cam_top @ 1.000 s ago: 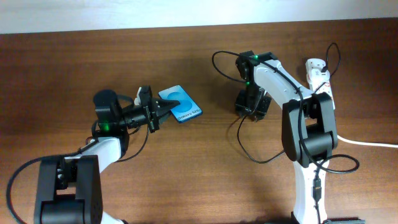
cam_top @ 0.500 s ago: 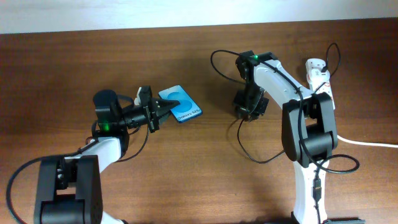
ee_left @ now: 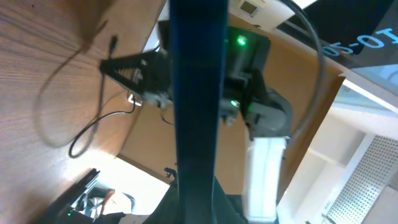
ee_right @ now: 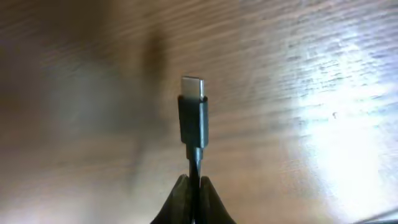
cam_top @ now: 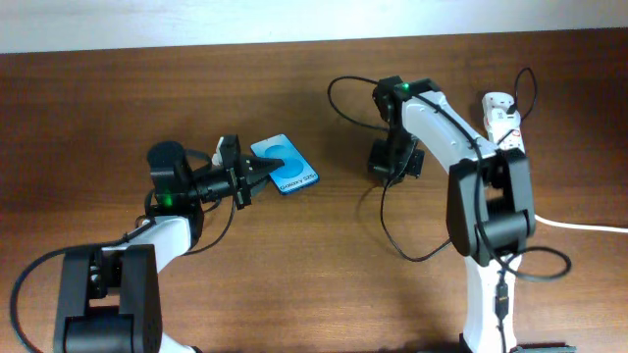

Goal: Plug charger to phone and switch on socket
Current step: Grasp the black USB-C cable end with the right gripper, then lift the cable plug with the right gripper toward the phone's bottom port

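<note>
1. The left gripper (cam_top: pixel 253 172) has its jaws clamped on the phone (cam_top: pixel 286 165) mid-worktop (cam_top: pixel 294 284), screen up, long axis running far-left to near-right.
2. The right gripper (ee_right: pixel 192 190) pinches the charger (ee_right: pixel 193 121), tip pointing straight out.
3. The phone's port is hidden.
4. The right gripper has edged toward the far edge.

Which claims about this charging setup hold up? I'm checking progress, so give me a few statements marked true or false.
1. The right gripper pinches the charger just behind its plug tip. True.
2. The charger is plugged into the phone. False: its tip is bare, apart from the phone.
3. The left gripper holds the phone. True.
4. The socket lies beside the left arm. False: it lies by the right arm.
</note>
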`<state>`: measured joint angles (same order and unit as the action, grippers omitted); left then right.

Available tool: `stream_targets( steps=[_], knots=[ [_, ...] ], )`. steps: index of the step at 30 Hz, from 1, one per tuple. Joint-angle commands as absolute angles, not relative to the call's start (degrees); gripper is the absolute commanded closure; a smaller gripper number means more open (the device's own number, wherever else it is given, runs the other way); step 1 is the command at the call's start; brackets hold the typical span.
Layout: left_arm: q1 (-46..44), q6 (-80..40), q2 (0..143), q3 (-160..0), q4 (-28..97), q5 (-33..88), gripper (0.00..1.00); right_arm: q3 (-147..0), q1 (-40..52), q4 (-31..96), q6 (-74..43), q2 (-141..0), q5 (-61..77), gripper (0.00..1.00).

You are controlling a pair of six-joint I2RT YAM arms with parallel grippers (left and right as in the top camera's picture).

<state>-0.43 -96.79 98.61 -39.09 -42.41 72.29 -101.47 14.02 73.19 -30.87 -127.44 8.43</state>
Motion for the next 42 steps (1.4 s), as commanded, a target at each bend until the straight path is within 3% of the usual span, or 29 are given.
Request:
stream_targets(
  steps=[1,11,17,21,31,42],
  knots=[
    [-0.3,-93.1,98.5,-39.4,-42.9,73.6,1.0,-104.3,13.9,77.1,-16.7,-113.6,17.8,0.96],
    [-0.3,-84.7,100.0,-46.5,-42.9,76.1,1.0,-104.0,13.9,94.0,1.9,-91.6,30.4,0.96],
    [-4.6,-81.5,100.7,-54.3,-42.9,78.9,1.0,-92.1,14.1,93.0,4.5,-81.6,34.1,0.95],
    [-7.7,-80.0,103.6,-60.8,-42.8,80.3,1.0,-84.2,18.0,85.0,-1.3,-79.5,34.0,0.95],
    [-8.2,-80.0,106.2,-62.0,-45.9,77.9,1.0,-83.8,29.7,65.3,-18.2,-81.3,24.5,0.96],
    [-8.2,-80.2,106.2,-62.0,-46.9,80.2,1.0,-83.8,30.7,62.5,-21.9,-85.9,25.0,0.96]
  ],
)
